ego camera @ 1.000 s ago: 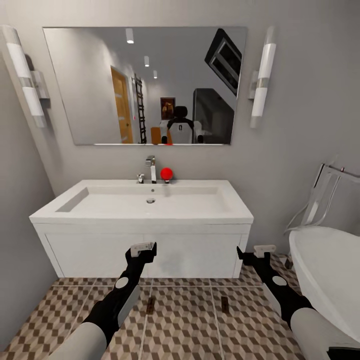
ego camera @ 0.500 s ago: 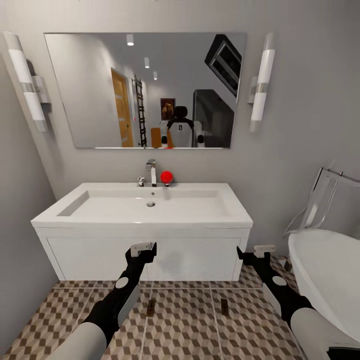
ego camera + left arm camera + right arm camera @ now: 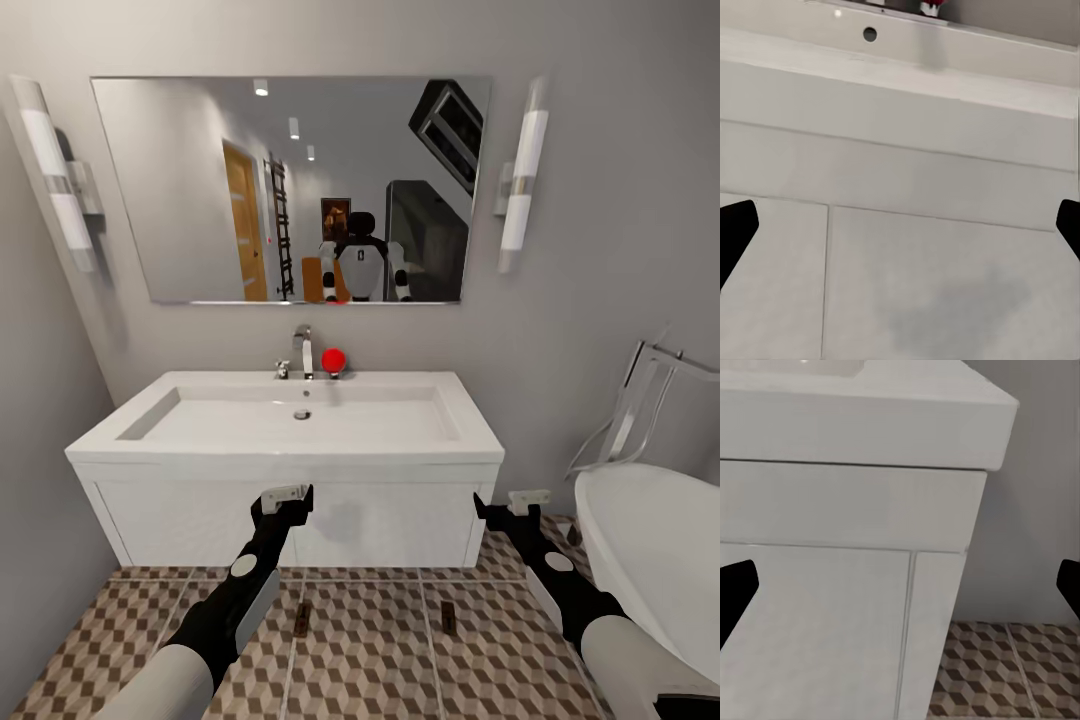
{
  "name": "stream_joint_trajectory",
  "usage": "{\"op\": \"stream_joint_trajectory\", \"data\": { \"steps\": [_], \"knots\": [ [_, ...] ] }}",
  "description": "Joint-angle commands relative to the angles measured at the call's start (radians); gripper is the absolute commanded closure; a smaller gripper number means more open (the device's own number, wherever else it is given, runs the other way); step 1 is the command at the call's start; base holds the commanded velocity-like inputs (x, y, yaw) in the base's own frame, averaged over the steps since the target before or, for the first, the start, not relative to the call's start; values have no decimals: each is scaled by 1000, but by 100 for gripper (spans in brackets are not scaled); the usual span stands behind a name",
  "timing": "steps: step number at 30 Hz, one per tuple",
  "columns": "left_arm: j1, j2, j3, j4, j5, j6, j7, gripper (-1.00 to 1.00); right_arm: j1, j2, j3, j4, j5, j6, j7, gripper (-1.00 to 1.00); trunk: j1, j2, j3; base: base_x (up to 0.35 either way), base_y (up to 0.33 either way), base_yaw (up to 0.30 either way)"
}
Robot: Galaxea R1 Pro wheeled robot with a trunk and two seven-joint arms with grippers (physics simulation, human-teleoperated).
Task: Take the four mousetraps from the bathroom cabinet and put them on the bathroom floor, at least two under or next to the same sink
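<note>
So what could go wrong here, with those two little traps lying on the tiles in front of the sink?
Two mousetraps lie on the bathroom floor just ahead of the robot, between its arms. If it rolls forward, it might run over or shove them. The left gripper and right gripper, both open and empty, sit close to the white vanity, so a forward move could bump it.

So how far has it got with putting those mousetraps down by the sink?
Two small dark mousetraps already lie on the patterned bathroom floor in front of the white sink. Nothing is in hand: the left gripper and right gripper are both open and empty. The other two traps remain to be fetched.
</note>
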Motion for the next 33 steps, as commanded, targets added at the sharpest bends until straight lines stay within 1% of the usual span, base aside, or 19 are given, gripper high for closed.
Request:
{"op": "stream_joint_trajectory", "data": {
  "steps": [1, 33],
  "knots": [
    [-1, 1, -6, 1, 8, -4, 8, -100, -1, 0, 0, 1, -4, -3, 5, -100, -4, 7, 2, 0, 0, 0],
    [-1, -7, -8, 2, 8, -4, 8, -100, -1, -1, 2, 1, -3, -4, 14, -100, -127, 231, 102, 0, 0, 0]
  ]
}}
